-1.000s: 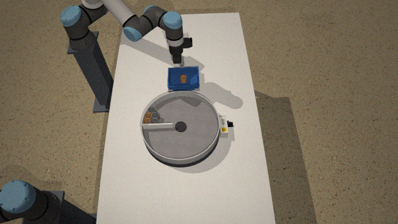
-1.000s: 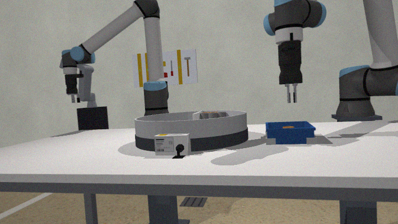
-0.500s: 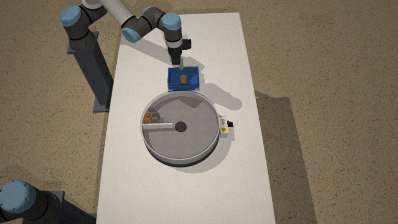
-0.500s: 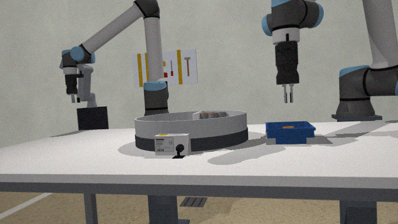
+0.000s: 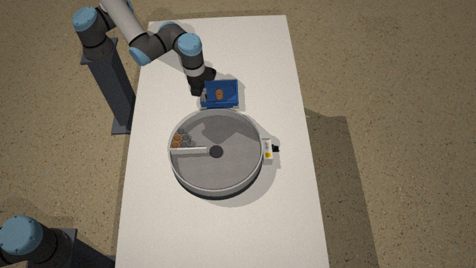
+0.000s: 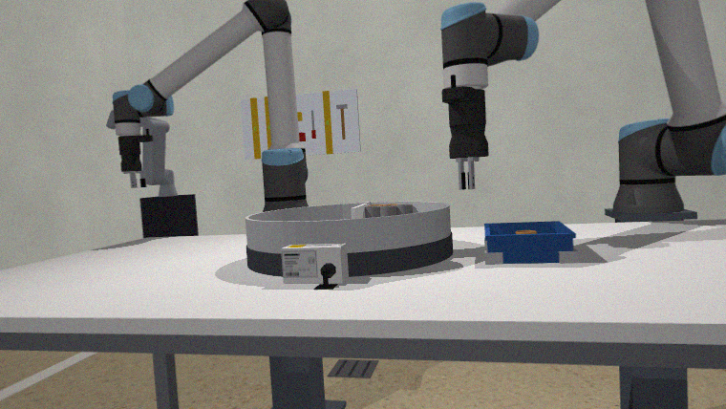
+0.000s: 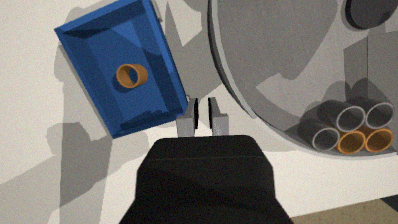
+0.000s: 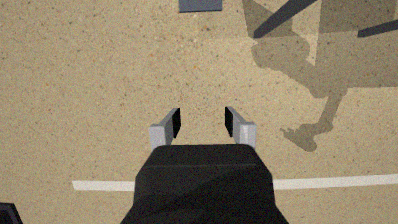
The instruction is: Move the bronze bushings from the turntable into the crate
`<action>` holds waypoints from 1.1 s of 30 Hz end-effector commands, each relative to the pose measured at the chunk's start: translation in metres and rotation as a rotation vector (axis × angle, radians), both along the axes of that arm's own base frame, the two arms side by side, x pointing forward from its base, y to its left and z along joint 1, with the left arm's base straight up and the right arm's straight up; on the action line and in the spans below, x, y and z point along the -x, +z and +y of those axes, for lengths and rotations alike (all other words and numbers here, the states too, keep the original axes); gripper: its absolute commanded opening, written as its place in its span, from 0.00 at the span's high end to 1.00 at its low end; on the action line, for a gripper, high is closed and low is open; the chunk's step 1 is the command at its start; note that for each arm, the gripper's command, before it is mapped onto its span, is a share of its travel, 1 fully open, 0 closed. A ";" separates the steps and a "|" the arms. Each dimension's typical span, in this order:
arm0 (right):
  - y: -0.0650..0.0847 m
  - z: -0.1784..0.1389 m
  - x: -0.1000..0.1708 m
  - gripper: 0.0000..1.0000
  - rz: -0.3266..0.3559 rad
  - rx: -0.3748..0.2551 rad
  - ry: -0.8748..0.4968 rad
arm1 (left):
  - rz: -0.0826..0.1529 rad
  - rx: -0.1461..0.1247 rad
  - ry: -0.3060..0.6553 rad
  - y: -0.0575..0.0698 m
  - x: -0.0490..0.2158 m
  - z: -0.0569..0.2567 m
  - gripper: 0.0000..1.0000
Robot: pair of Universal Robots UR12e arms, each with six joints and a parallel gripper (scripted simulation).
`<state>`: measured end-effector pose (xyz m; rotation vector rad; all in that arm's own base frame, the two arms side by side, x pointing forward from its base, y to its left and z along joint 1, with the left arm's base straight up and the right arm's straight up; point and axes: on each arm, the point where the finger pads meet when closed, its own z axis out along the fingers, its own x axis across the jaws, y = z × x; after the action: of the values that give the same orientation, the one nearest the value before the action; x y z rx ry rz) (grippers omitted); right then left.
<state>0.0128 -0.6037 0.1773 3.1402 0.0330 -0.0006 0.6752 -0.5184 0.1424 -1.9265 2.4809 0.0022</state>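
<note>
Crate (image 5: 221, 81) (image 6: 530, 249) (image 7: 82, 70): blue, level on the table (image 5: 249, 233) (image 6: 152, 294) (image 7: 25, 90). In the top view, between the turntable and the upper short edge. Corner guides (image 6: 493, 258) visible at its foot; seating of all four cannot be verified.
Bronze bushing in crate (image 5: 218, 94) (image 6: 525, 231) (image 7: 142, 75): one, upright on the crate floor, apart from the walls.
Turntable (image 5: 216, 191) (image 6: 350, 233) (image 7: 223, 70): grey, round, high rim; nearer the left long edge than the right in the top view.
Bronze bushings on turntable (image 5: 178, 139) (image 7: 351, 150): two, upright, side by side along the rim at the side facing the left long edge.
Steel bushings (image 5: 185, 137) (image 7: 325, 146): three, upright, clustered with the bronze pair on the turntable.
Divider bar (image 5: 190, 150) (image 6: 357, 210): runs from the hub (image 5: 215, 151) (image 7: 371, 10) to the rim, beside the cluster.
Control box (image 5: 267, 159) (image 6: 299, 264): against the turntable, on the side facing the right long edge.
Left claw (image 5: 203, 96) (image 6: 466, 187) (image 7: 204, 102): above the table near the crate, fingers slightly apart, nothing between them.
Right claw (image 6: 137, 185) (image 8: 202, 112): fingers wide apart, over the floor, beyond the table's edges; holds nothing.

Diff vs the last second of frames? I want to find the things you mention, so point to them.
Left gripper (image 5: 203, 95) (image 6: 466, 188) (image 7: 203, 114) moved sideways from above the crate (image 5: 221, 104) (image 6: 530, 248) (image 7: 95, 85) toward the turntable (image 5: 216, 193) (image 6: 350, 230) (image 7: 222, 60). Nothing visibly gripped or released. Unchanged: crate, the bronze bushing (image 5: 218, 95) (image 6: 525, 231) (image 7: 141, 75) inside it, bushings on the turntable.
</note>
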 end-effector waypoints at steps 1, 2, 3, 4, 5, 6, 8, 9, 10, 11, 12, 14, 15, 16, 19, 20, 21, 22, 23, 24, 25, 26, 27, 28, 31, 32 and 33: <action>0.000 0.000 -0.001 0.00 0.000 -0.001 0.001 | -0.002 0.003 -0.096 0.002 0.018 -0.047 0.64; 0.000 0.000 -0.001 0.00 0.000 -0.001 0.001 | -0.002 0.003 -0.117 0.002 0.023 -0.058 0.64; 0.000 0.000 -0.001 0.00 0.000 -0.001 0.001 | -0.002 0.003 -0.117 0.002 0.023 -0.058 0.64; 0.000 0.000 -0.001 0.00 0.000 -0.001 0.001 | -0.002 0.003 -0.117 0.002 0.023 -0.058 0.64; 0.000 0.000 -0.001 0.00 0.000 -0.001 0.001 | -0.002 0.003 -0.141 0.002 0.033 -0.079 0.64; 0.000 0.000 -0.001 0.00 0.000 -0.001 0.001 | -0.002 0.003 -0.164 0.002 0.038 -0.090 0.64; 0.000 0.000 -0.001 0.00 0.000 -0.001 0.001 | -0.002 0.003 -0.207 0.002 0.049 -0.112 0.64; 0.000 0.000 -0.001 0.00 0.000 -0.001 0.001 | -0.002 0.003 -0.227 0.002 0.053 -0.121 0.64; 0.000 0.000 -0.001 0.00 0.000 -0.001 0.001 | -0.001 0.003 -0.245 0.002 0.058 -0.130 0.64; 0.000 0.000 -0.001 0.00 0.000 -0.001 0.001 | -0.001 0.003 -0.262 0.002 0.062 -0.139 0.64; 0.000 0.000 -0.001 0.00 0.000 -0.001 0.001 | -0.001 0.003 -0.276 0.002 0.066 -0.146 0.64; 0.000 0.000 -0.001 0.00 0.000 -0.001 0.001 | -0.001 0.003 -0.300 0.002 0.071 -0.158 0.64; 0.000 0.000 -0.001 0.00 0.000 -0.001 0.001 | -0.001 0.003 -0.309 0.001 0.074 -0.162 0.64; 0.000 0.000 -0.001 0.00 0.000 -0.001 0.001 | -0.001 0.003 -0.316 0.001 0.075 -0.166 0.64; 0.000 0.000 -0.001 0.00 0.000 -0.001 0.001 | -0.001 0.003 -0.327 0.001 0.078 -0.171 0.64; 0.000 0.000 -0.001 0.00 0.000 -0.001 0.001 | -0.001 0.003 -0.327 0.001 0.078 -0.171 0.64; 0.000 0.000 -0.001 0.00 0.000 -0.001 0.001 | -0.001 0.003 -0.327 0.001 0.078 -0.171 0.64; 0.000 0.000 -0.001 0.00 0.000 -0.001 0.001 | -0.004 0.007 -0.325 0.005 0.076 -0.170 0.64; 0.000 0.000 -0.001 0.00 0.000 -0.001 0.001 | -0.004 0.006 -0.325 0.005 0.076 -0.170 0.64; 0.000 0.000 -0.001 0.00 0.000 -0.001 0.001 | -0.004 0.006 -0.325 0.005 0.076 -0.169 0.64; 0.000 0.000 -0.001 0.00 0.000 -0.001 0.001 | -0.004 0.006 -0.325 0.005 0.076 -0.169 0.64; 0.000 0.000 -0.001 0.00 0.000 -0.001 0.001 | -0.004 0.006 -0.325 0.005 0.076 -0.169 0.64; 0.000 0.000 -0.001 0.00 0.000 -0.001 0.001 | -0.004 0.006 -0.325 0.004 0.076 -0.169 0.64; 0.000 0.000 -0.001 0.00 0.000 -0.001 0.001 | -0.003 0.006 -0.325 0.004 0.077 -0.170 0.64; 0.000 0.000 -0.001 0.00 0.000 -0.001 0.001 | -0.002 0.005 -0.327 0.002 0.078 -0.171 0.64; 0.000 0.000 -0.001 0.00 0.000 -0.001 0.001 | -0.002 0.005 -0.327 0.002 0.078 -0.171 0.64; 0.000 0.000 -0.001 0.00 0.000 -0.001 0.001 | -0.002 0.004 -0.327 0.002 0.078 -0.171 0.64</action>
<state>0.0128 -0.6037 0.1773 3.1402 0.0330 -0.0006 0.5973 -0.6859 0.1420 -1.5006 2.7597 0.0008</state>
